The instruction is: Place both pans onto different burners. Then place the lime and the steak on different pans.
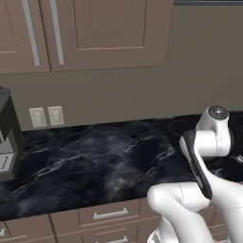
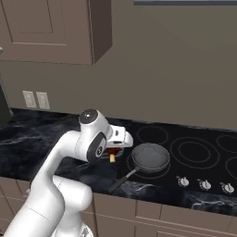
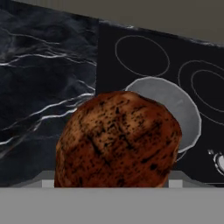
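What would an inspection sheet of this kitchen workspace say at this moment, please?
Surface: black marble counter beside a glossy black glass cooktop with grey burner rings.
Job's things: silvery-grey round metal pan at the cooktop's front left, empty, handle pointing toward the counter's front; reddish-brown steak at the gripper, short of the pan.
Clutter: dark appliance at the counter's left end.
Grippers: gripper spread wide around the steak, apparently holding it.
Cables: nothing seen.
Surroundings: brown cabinets, wall outlets, silver knobs.
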